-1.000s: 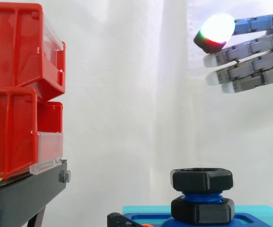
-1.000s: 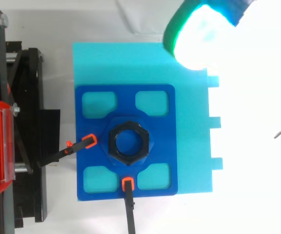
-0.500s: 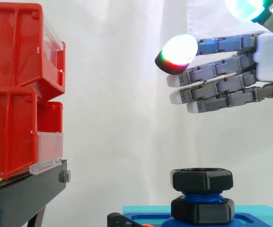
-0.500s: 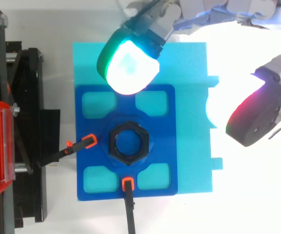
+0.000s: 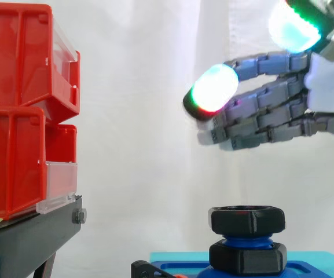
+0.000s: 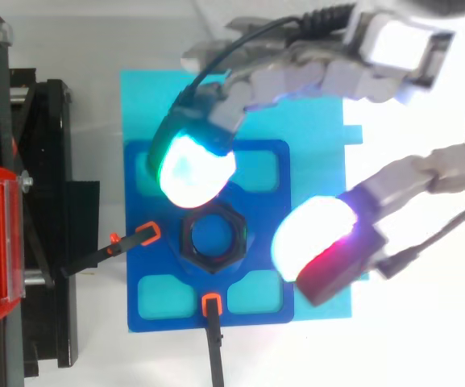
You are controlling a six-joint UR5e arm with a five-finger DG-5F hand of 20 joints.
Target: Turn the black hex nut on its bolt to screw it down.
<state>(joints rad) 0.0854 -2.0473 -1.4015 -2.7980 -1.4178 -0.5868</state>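
Black hex nut beneath robot hand

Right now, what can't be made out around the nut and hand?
Bolt thread: side view, mostly hidden inside the black hex nut and lower nut.
Blue plate, parts of it: top view, covered by the glowing pads.
Hand beyond the palm: side view, cut off by the right edge.

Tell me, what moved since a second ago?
The hand moved in from the right and down, and now hovers open above the black hex nut, touching nothing. The nut, its blue bolt and the red bins stayed put.
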